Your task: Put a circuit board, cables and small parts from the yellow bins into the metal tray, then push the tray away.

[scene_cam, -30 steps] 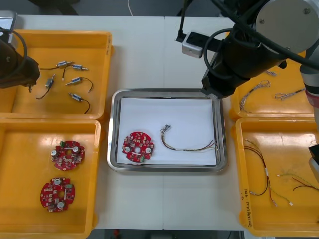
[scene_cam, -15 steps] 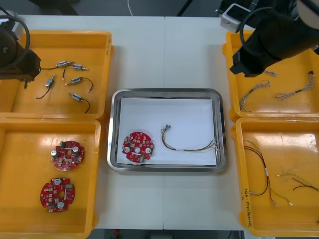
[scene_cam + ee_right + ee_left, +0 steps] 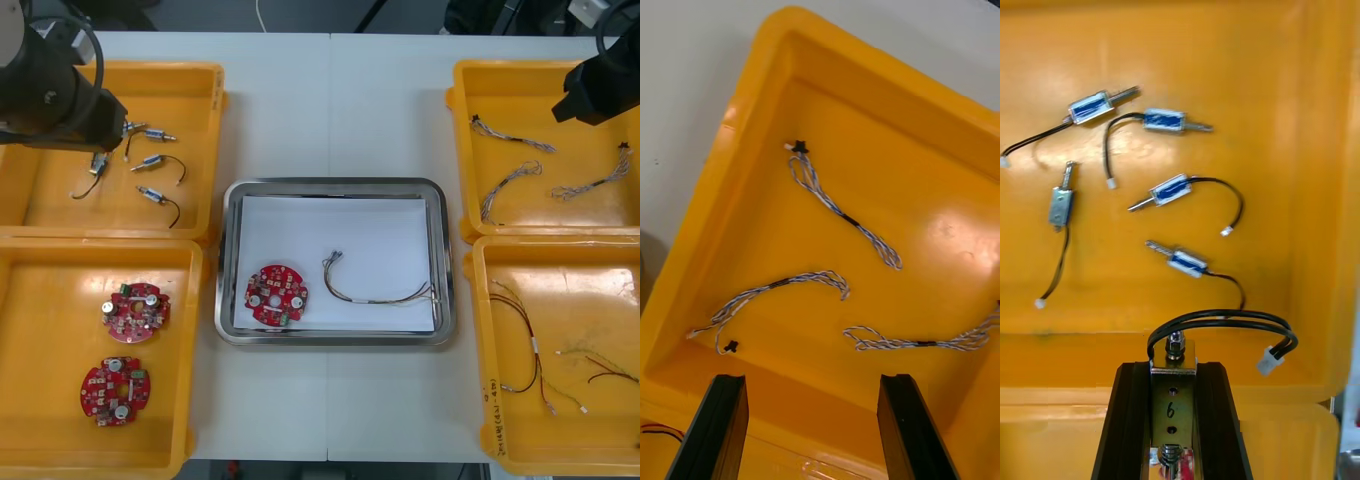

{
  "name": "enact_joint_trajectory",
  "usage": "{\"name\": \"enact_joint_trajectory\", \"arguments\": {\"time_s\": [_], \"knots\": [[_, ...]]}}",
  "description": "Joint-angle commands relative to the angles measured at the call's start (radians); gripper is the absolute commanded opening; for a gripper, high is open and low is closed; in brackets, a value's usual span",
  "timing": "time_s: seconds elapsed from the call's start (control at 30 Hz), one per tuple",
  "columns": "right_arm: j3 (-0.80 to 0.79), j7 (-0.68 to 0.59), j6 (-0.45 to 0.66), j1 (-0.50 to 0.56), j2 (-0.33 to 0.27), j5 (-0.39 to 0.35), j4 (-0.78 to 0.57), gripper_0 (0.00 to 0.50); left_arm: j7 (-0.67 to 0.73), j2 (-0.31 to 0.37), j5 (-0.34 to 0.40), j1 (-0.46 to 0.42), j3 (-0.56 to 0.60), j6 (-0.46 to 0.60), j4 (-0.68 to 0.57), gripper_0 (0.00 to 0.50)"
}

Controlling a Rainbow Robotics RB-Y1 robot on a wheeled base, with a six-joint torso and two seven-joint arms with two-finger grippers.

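Observation:
Over the far left yellow bin (image 3: 205, 75), my left gripper (image 3: 1174, 369) is shut on a small metal part (image 3: 1172, 390) whose black cable (image 3: 1225, 322) loops out past the fingers. Several more small metal parts (image 3: 1174, 189) lie in the bin below it. My right gripper (image 3: 812, 381) hangs open with nothing between its fingers above the far right yellow bin (image 3: 752, 112), where three twisted blue and white cables (image 3: 842, 217) lie. The metal tray (image 3: 335, 187) in the middle holds a round red circuit board (image 3: 277, 295) and a thin cable (image 3: 375, 290).
Two more red circuit boards (image 3: 135, 310) lie in the near left bin (image 3: 30, 255). The near right bin (image 3: 480, 400) holds red, yellow and black cables (image 3: 535, 350). Bare table (image 3: 330, 110) lies beyond the tray.
My right arm has swung away from the tray's far right corner to above the far right bin. My left arm has shifted right and farther over the far left bin.

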Motion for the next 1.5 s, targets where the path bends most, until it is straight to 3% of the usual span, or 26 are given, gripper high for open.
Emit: {"name": "enact_joint_trajectory", "arguments": {"time_s": [0.03, 0.63, 1.07, 1.3, 1.5], "knots": [[-0.044, 0.022, 0.003, -0.004, -0.039, 0.054, -0.008, 0.500, 0.048, -0.069, -0.024, -0.025, -0.011, 0.008, -0.073, 0.000], [-0.116, -0.005, 0.003, -0.054, -0.038, 0.102, 0.191, 0.500, 0.273, -0.243, -0.138, -0.026, -0.262, 0.008, -0.142, 0.000], [-0.116, -0.048, 0.003, -0.172, -0.036, 0.157, 0.406, 0.500, 0.374, -0.297, -0.196, -0.026, -0.436, -0.029, -0.019, 0.001], [-0.107, -0.208, 0.003, -0.174, -0.036, 0.171, 0.411, 0.500, 0.387, -0.300, -0.217, -0.026, -0.480, -0.129, 0.062, 0.001], [-0.113, -0.340, 0.003, -0.208, -0.038, 0.191, 0.503, 0.500, 0.393, -0.303, -0.228, -0.025, -0.492, -0.213, 0.126, 0.001]]}}
